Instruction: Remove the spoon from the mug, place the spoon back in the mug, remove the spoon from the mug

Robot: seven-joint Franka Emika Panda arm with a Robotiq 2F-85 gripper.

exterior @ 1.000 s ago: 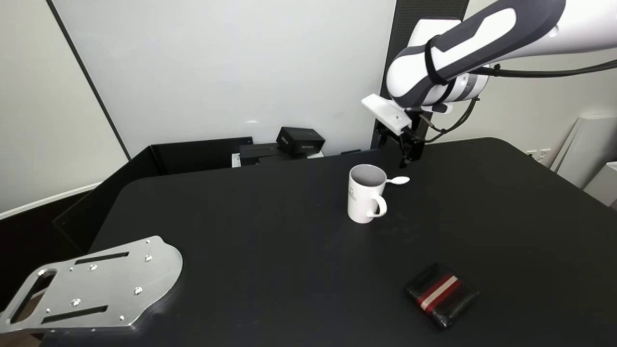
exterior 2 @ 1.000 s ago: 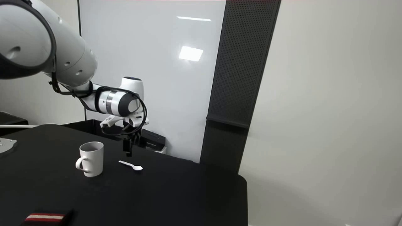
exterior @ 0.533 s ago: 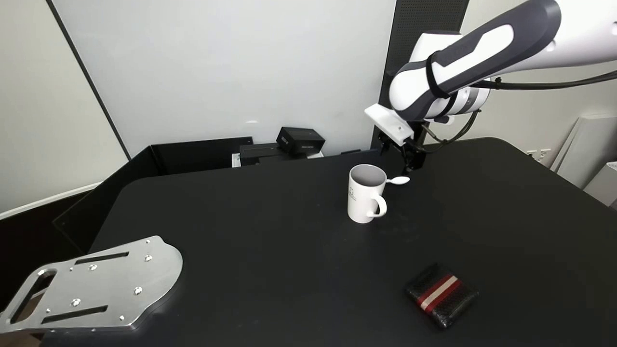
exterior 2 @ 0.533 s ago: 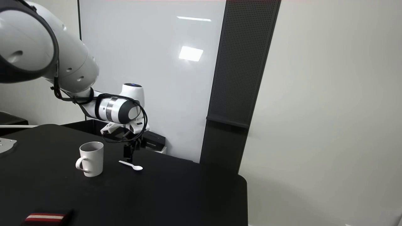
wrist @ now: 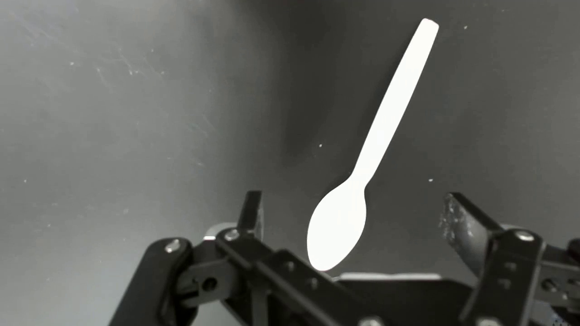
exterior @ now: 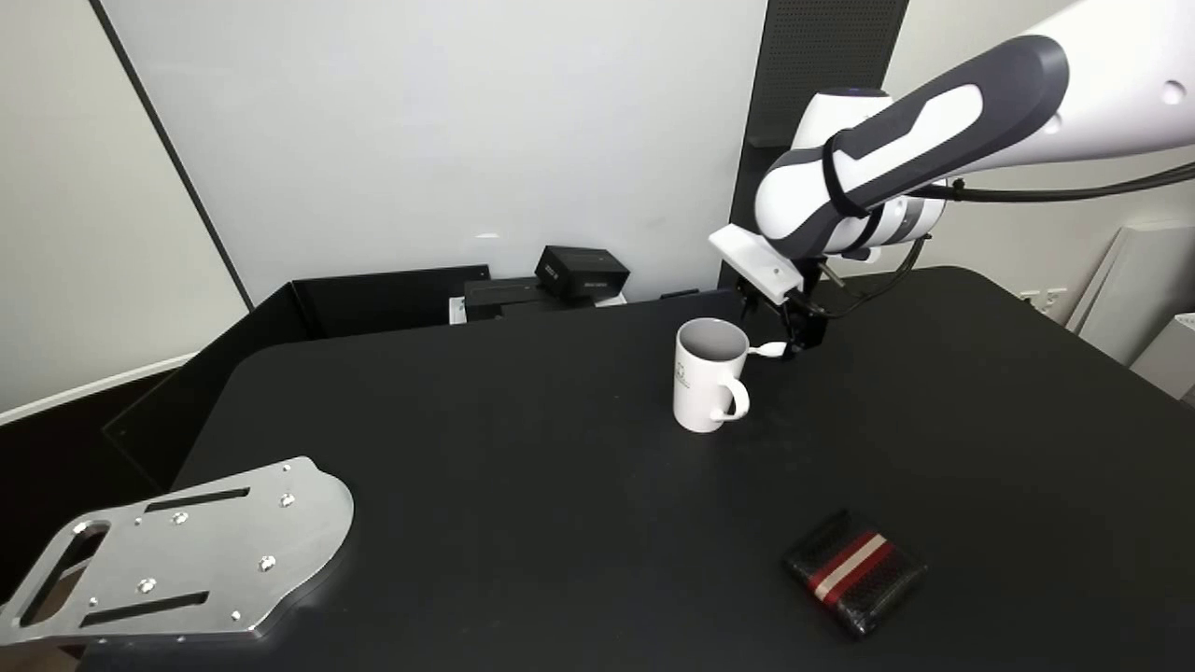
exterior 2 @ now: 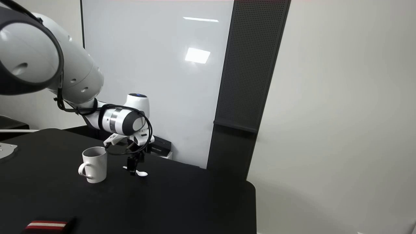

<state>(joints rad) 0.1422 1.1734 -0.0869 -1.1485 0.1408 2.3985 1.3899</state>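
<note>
Forming the base: one worktop point(exterior: 523, 523), black. One gripper point(wrist: 352, 203), jaws spread apart. One mug point(exterior 2: 97, 167), white, upright. One spoon point(wrist: 375, 146), white, flat on the worktop, near the mug; its bowl between the jaws in the wrist view.

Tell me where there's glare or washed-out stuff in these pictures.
Wrist view: the spoon is blown out to nearly flat white, and the tabletop looks hazy grey at left, with a darker, soft-edged band at top middle; in an exterior view, a bright patch of glare on the white panel; in an exterior view, small glints on the metal plate.
</note>
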